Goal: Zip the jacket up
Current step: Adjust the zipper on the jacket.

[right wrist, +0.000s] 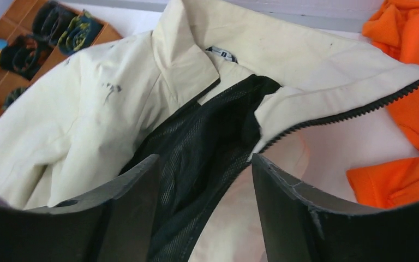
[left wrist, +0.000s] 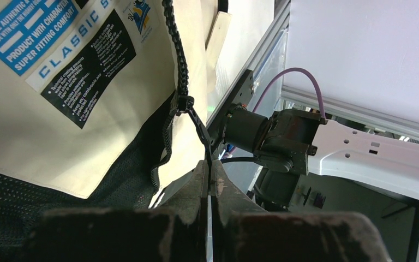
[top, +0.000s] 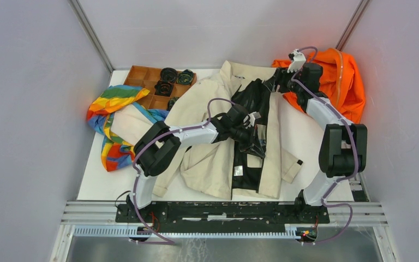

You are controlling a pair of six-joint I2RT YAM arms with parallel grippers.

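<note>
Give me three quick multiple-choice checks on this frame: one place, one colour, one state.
1. Where on the table is the orange garment? A near left corner; B far right corner; C near middle.
2. What colour is the jacket lining? A red; B white; C black.
3. How is the right gripper? A open, holding nothing; B shut on fabric; C out of view.
Key: 1 B, it bunches at the far right edge; 2 C, dark mesh shows between the open fronts; 3 A, its fingers stand apart over the lining.
</note>
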